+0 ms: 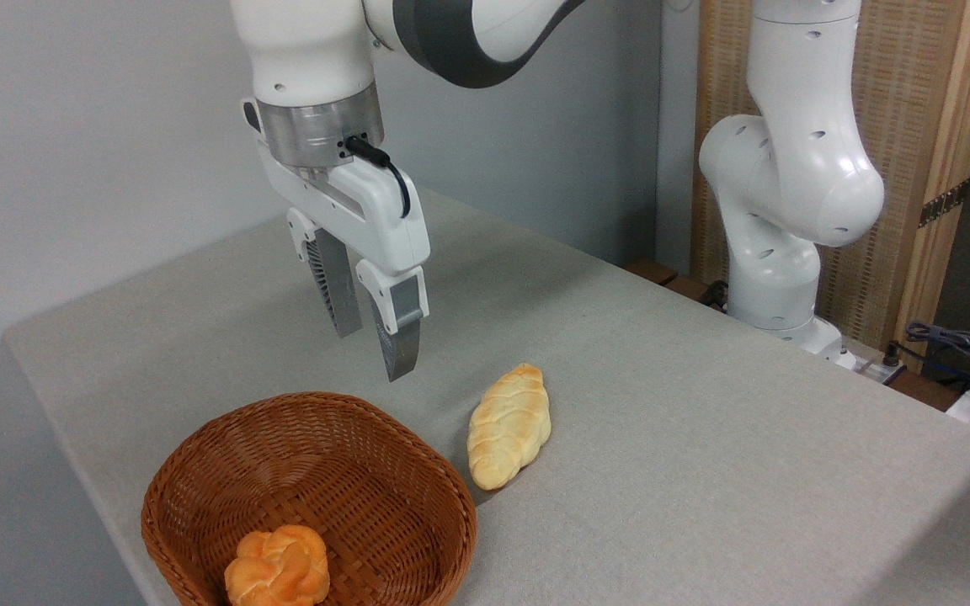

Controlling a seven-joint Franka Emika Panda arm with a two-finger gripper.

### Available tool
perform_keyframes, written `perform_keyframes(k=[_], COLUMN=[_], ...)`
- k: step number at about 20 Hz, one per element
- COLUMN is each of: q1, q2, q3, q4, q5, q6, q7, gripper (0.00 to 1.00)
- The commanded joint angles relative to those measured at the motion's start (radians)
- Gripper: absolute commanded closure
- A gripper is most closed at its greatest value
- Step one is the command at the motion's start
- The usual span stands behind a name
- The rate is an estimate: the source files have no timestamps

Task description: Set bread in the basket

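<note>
Bread (508, 426), a braided loaf, pale cream w/ golden-brown ends, is seen lying flat on the grey table (704, 438), just right of the basket (418, 480). Its lower end is near the basket rim; whether the two touch can't be told. The loaf is angled, upper end pointing up and slightly right.

Gripper (375, 332) is held in the air, fingers pointing down, above and to the left of the bread, roughly over the table strip behind the basket's far rim. Its two fingers are fully parted w/ a wide gap between them, and nothing is held. The bread is well apart from the fingertips, lower and to the right.

The basket, brown woven wicker w/ raised rim, is placed at the table's near-left corner. A small orange knotted bun (277, 566) is seen inside it, toward the front. The white arm base (775, 269) is mounted beyond the table's right edge, w/ cables (956, 341) at far right.
</note>
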Motion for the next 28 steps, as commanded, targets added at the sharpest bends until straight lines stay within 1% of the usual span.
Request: perform_keyframes(k=[1, 25, 28], q1=[-0.002, -0.004, -0.007], q2=[-0.001, 0.002, -0.012], q3=[0.011, 0.015, 0.015], q4=[0.013, 0.015, -0.008], q5=[0.010, 0.007, 0.013], q6=[-0.004, -0.004, -0.010], q7=[0.010, 0.010, 0.019], gripper=[0.00, 0.00, 0.00])
